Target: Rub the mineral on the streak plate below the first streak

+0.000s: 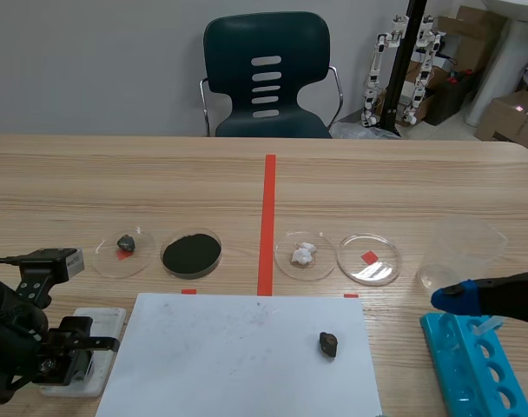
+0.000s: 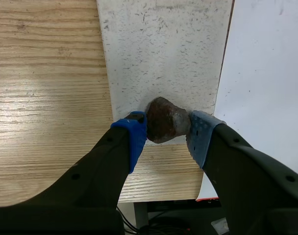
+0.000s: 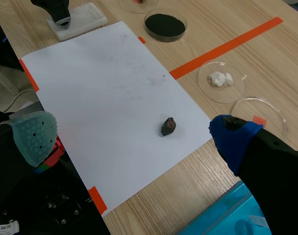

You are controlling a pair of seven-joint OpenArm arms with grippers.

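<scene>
Mineral (image 2: 167,120) first, from the left wrist view: a rounded, reddish-brown lump with a dull, rough skin, clamped between the blue pads (image 2: 136,134) of the left tool (image 2: 167,129). It sits at the near edge of the streak plate (image 2: 163,54), low against it, probably so that it can be drawn across. Whether it actually touches cannot be told. The plate is white and flecked with small dark marks, and no single first streak stands out, so the right spot below it is hard to judge. In the scene view, the left tool (image 1: 64,360) hangs over the streak plate (image 1: 95,334) and hides the mineral. A white paper sheet (image 1: 247,356) lies just beside the plate, with a second dark stone (image 1: 328,345) on its far side. The right tool (image 1: 459,297) is well apart from the plate, likely parked clear of the work. From the right wrist view, the right tool (image 3: 133,134) has its fingers spread wide with nothing between them. The second stone (image 3: 168,126) lies on the paper ahead of it, and the streak plate (image 3: 83,19) is far off across the sheet.
</scene>
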